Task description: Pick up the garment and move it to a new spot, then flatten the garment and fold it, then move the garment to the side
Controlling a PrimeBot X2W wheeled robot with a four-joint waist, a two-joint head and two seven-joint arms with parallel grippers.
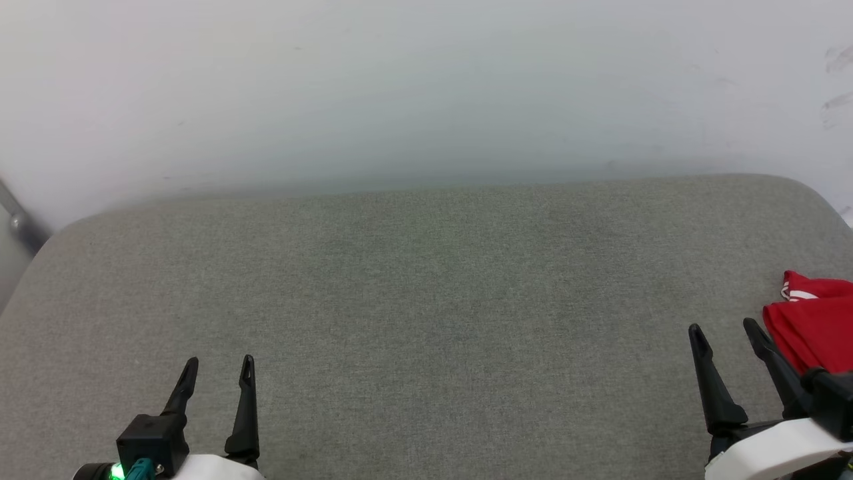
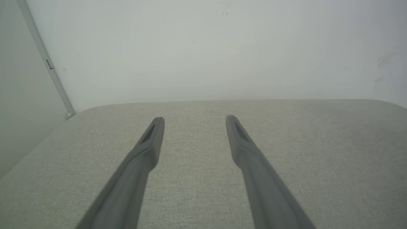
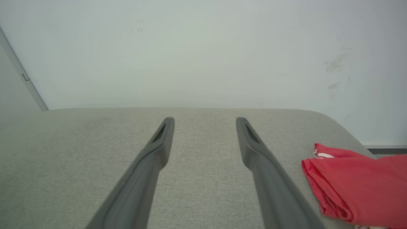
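Rightward, garment point(image 1: 818, 328) on grey cushion point(image 1: 426, 300)

One red garment point(image 1: 820, 330), two tools, left tool point(image 1: 220, 360) and right tool point(image 1: 723, 325), one grey padded surface point(image 1: 426, 300)

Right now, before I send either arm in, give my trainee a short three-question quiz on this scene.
1. True or false: the right gripper is shut on the garment.
2. In the head view, at which part of the grey cushion does the garment lie? A) far left B) centre C) right edge
3. Fill in: the left gripper stands ____, with nothing between its fingers.
Key: 1 false, its jaws are open and the garment lies beside it; 2 C; 3 open.
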